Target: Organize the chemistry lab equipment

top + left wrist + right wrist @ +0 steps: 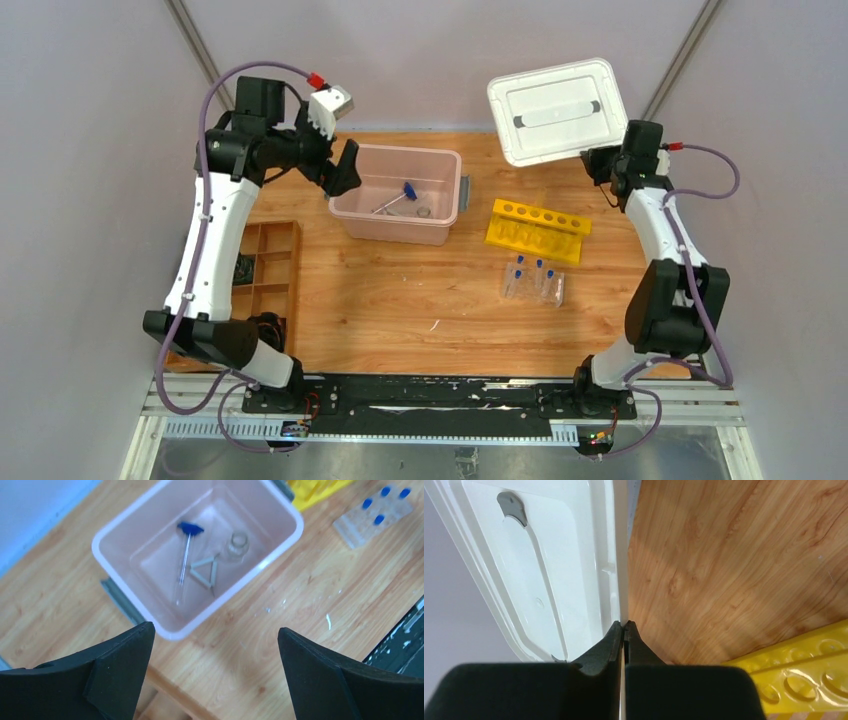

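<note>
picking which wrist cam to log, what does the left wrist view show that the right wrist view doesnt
Only the left wrist view: the open left gripper, the pink bin holding a clear measuring cylinder with a blue base, a white triangle and a clear beaker, plus the clear rack of blue-capped tubes.
Only the right wrist view: the right gripper shut on the edge of the white lid.
Both: the yellow rack and the wooden table.
</note>
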`<state>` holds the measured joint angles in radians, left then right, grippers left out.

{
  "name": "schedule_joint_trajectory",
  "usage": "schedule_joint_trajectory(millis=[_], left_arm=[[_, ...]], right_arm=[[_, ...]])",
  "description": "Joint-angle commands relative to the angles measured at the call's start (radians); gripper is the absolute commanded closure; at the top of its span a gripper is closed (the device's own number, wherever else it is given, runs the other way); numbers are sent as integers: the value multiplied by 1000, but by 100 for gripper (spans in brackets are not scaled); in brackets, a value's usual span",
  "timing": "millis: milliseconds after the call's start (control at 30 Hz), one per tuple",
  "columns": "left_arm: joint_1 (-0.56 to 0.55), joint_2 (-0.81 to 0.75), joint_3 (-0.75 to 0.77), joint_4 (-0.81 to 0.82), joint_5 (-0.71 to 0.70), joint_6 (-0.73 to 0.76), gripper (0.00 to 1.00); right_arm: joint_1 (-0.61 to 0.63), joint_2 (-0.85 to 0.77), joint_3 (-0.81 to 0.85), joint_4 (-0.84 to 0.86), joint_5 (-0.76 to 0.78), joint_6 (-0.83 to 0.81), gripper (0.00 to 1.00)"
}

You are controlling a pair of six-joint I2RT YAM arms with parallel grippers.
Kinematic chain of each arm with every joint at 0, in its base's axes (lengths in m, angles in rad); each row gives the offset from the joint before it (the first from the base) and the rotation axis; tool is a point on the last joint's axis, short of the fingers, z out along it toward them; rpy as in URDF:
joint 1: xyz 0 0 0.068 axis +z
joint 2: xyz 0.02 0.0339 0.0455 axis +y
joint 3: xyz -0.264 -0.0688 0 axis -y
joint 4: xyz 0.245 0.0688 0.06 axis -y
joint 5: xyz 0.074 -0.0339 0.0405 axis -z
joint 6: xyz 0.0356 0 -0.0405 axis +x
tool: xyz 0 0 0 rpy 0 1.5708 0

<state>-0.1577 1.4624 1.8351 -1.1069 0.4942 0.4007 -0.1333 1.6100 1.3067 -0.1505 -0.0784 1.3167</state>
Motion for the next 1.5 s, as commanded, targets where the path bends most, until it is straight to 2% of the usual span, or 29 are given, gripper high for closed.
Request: schedule_joint_trajectory(millis=[0,200,400,567,900,1100,1233,1333,1467], left_arm=[[-21,95,164,2,125,-91,0],[-78,152,359,4,148,-106,0],[-111,135,431,5,191,-163,0],[-111,141,471,5,149,-204,0],[-111,128,435,5,163,-224,0],[-107,109,410,4,95,-214,0],[-93,102,404,4,100,-221,0],[-86,104,383,4,159,-240,1],[-86,104,330,4,242,-284,8]], right_arm=[[14,-128,-42,87,-14,17,100],[66,-210,-12,87,-47,-42,100],[205,-275,7,85,-75,-170,100],[335,-317,-14,78,-61,-224,100],[534,-357,-44,56,-63,-338,100],[557,-385,-60,66,-75,-374,100],[564,-401,-63,61,-94,-400,100],[565,-415,-72,75,-111,-402,100],[565,-421,-69,86,-136,-415,100]])
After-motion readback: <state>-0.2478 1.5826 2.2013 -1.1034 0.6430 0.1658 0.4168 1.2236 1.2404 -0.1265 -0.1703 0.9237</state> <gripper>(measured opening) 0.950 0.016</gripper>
